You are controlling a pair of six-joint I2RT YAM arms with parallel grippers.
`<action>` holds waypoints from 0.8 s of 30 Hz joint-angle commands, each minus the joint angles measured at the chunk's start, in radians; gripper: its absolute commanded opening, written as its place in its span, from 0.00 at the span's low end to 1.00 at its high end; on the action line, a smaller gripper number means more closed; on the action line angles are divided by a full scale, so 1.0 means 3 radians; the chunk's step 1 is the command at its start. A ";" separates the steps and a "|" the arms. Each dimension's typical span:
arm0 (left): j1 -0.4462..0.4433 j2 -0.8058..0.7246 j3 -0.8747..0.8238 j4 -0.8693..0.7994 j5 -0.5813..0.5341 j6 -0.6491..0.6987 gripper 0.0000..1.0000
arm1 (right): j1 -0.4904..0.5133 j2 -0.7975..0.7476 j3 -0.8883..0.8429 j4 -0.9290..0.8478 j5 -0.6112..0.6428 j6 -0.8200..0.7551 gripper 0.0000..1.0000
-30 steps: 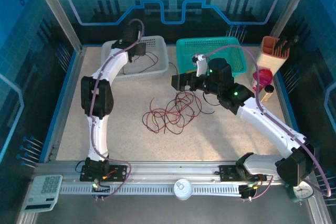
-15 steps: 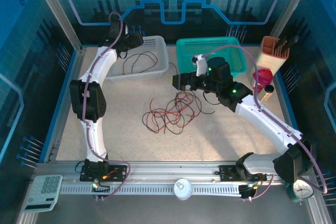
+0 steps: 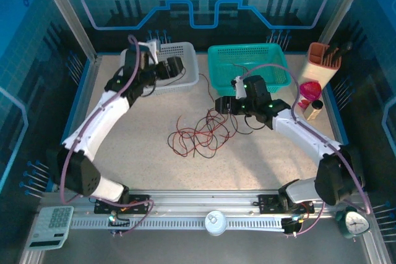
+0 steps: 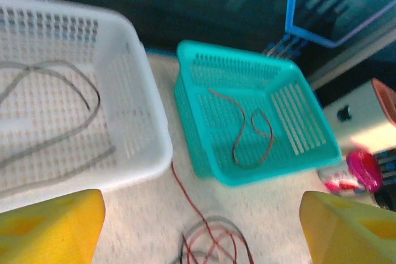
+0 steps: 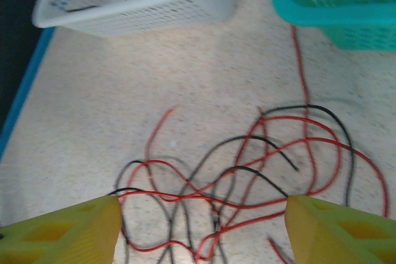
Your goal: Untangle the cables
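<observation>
**Both grippers open, tangle on the table**

We're looking down at the cables (image 3: 201, 133), and they sit in a loose knot of red and black loops on the table (image 3: 139, 140), near its middle and in front of the two baskets. From the right wrist we see the strands (image 5: 247, 171) crossing over and under each other, flat on the speckled surface. One red strand (image 5: 298, 60) runs out of the knot towards the teal basket (image 3: 247, 48).

The right gripper (image 3: 221, 104) hangs over the far right edge of the knot. Its yellow fingers (image 5: 68, 230) stand wide apart with the cables lying between and below them, and nothing is pinched.

Over to the left gripper (image 3: 173, 67), which is up at the front wall of the white basket (image 3: 183, 47). Its fingers (image 4: 52, 227) are spread just as wide, and we see nothing between them but table and the top of the knot (image 4: 210, 248).

Inside the white basket (image 4: 148, 122) lies a grey wire (image 4: 68, 85) in long curves. The teal basket (image 4: 204, 146) holds a brownish wire (image 4: 250, 134) curled into a loop on its floor.
</observation>
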 commanded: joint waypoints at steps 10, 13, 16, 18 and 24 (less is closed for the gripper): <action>-0.0552 -0.1107 -0.1511 -0.0247 -0.0560 -0.0486 0.82 | -0.0047 0.0289 -0.0227 0.0044 -0.0094 -0.0032 0.66; -0.0703 -0.1262 -0.1683 -0.0516 -0.0692 -0.0534 0.76 | 0.0008 0.0210 -0.0281 0.0084 -0.0059 0.0021 0.67; -0.0875 -0.1311 -0.1782 -0.0677 -0.0852 -0.0569 0.70 | 0.0042 0.0160 -0.0309 0.0145 -0.0068 0.0092 0.67; -0.0984 -0.1294 -0.1825 -0.0695 -0.0957 -0.0585 0.66 | 0.0072 0.0125 -0.0308 0.0195 -0.0107 0.0115 0.68; -0.1143 -0.1002 -0.1820 -0.0512 -0.0977 -0.0609 0.61 | 0.0194 0.0057 -0.0221 0.0157 -0.0090 0.0121 0.68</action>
